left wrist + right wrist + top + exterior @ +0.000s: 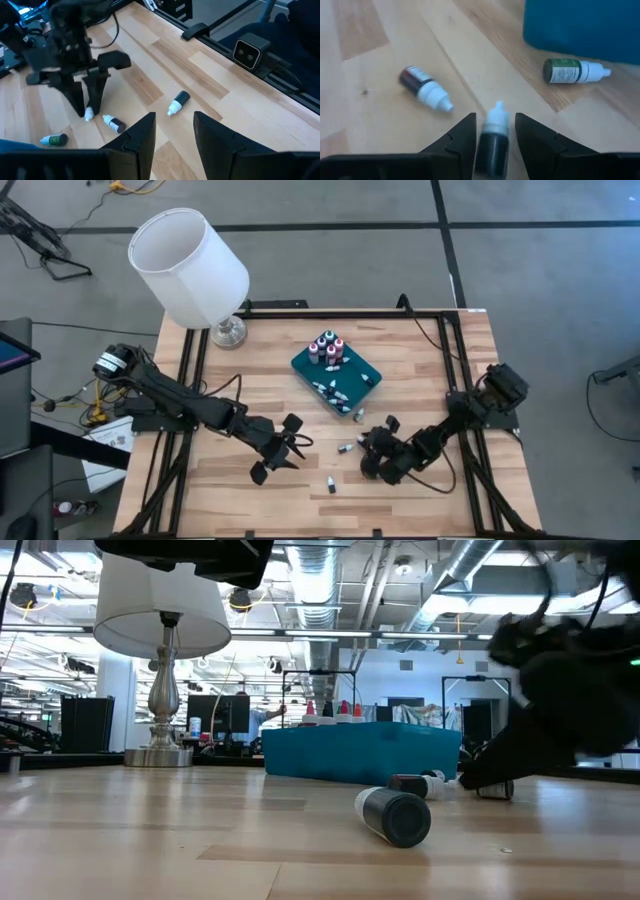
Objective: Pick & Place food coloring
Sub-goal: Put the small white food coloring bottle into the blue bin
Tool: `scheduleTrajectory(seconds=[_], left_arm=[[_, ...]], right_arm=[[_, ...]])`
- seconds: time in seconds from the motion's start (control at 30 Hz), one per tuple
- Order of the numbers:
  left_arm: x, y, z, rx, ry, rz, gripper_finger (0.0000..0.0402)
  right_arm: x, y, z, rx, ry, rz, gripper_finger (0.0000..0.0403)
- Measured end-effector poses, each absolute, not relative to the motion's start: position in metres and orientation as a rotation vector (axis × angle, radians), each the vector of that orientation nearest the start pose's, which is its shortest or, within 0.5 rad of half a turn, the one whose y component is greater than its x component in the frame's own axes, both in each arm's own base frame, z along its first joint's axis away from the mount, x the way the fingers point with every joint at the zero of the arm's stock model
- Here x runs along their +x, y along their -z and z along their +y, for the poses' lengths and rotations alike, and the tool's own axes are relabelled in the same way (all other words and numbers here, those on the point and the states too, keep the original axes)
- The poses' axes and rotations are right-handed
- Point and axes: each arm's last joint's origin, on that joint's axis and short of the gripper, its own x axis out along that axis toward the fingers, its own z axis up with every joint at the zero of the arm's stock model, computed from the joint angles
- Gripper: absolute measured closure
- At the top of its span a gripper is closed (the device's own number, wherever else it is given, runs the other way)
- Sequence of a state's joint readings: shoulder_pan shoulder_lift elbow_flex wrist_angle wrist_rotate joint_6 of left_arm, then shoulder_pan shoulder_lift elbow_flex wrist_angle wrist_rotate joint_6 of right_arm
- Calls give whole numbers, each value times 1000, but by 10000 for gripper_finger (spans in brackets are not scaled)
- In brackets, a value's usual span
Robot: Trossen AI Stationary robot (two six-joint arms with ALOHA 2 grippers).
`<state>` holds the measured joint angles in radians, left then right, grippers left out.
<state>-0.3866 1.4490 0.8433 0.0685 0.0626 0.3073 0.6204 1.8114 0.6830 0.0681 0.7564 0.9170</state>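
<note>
The wooden table (250, 395) carries a lamp (190, 255) at its far left corner, out of the working zone, and a flat teal tray (368, 367) near the middle, which seems to be the place for collecting. On the tray several food coloring bottles (327, 348) stand upright in a tight cluster at the far end, and some more lie flat on the near end, probably because standing them packs them closer. The left gripper (290, 442) waits well above the table in front of the tray, its fingers apart and holding nothing. The right gripper (495, 145) is down at the table and its fingers are pressed on a dark bottle (492, 142) with the white cap pointing forward (gripping the body, not the slippery cap, looks the safer choice). Loose bottles remain on the wood: a green-labelled one (570, 70) just beside the tray wall, a dark one (422, 87) near the gripper, and another (331, 485) alone toward the near edge.
</note>
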Motion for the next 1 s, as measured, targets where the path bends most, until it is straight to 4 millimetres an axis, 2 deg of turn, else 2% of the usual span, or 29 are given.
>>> scheduleTrajectory(seconds=[0.13, 0.43, 1.0], left_arm=[[283, -225, -117, 384, 519, 472, 274], [282, -223, -115, 414, 480, 500, 274], [282, -223, -114, 424, 449, 505, 274]], right_arm=[[251, -87, 144, 254, 448, 685, 262], [251, -87, 144, 274, 431, 702, 244], [249, -85, 142, 285, 452, 735, 325]])
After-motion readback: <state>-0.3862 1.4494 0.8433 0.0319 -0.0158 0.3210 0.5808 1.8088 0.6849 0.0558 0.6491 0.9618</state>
